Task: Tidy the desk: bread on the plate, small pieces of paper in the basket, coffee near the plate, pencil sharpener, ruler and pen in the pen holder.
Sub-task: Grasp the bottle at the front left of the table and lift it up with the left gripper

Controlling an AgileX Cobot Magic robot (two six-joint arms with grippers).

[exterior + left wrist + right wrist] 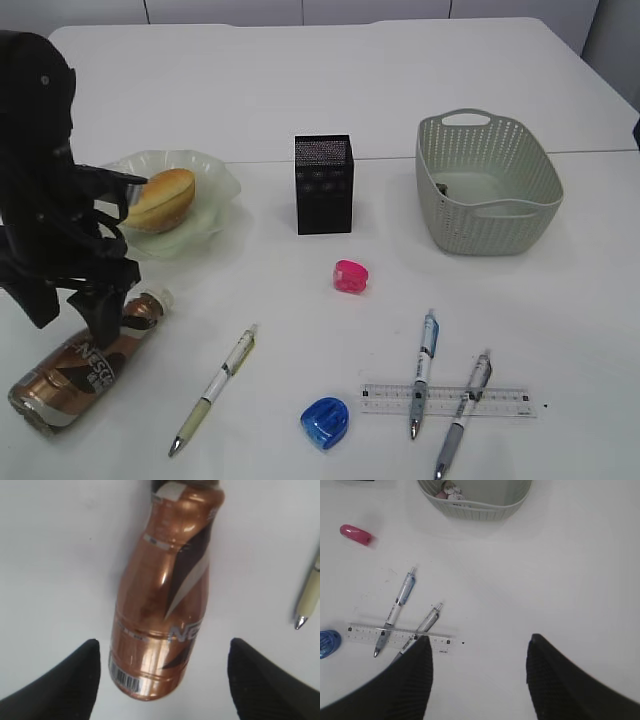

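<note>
The left gripper is seen with jaws spread wide, one finger on each side of the base end of the brown-and-silver Nescafe coffee bottle; a gap shows on both sides, so nothing is held or touched. The bottle lies on its side at the near left of the plain white desk, white cap toward the far side, just near of the pale green wavy-rimmed plate, on which the golden-yellow oval bread already rests. The bottle is judged rigid, fairly heavy if full, and slick and rounded, so liable to roll or slip; hold is best taken across the broad cylindrical body, not the tapering neck.

The right gripper is likewise open and empty, over bare desk to the right of the clear plastic ruler, across which two pens lie. The grey-green perforated basket stands at far right, the black mesh pen holder at centre.
</note>
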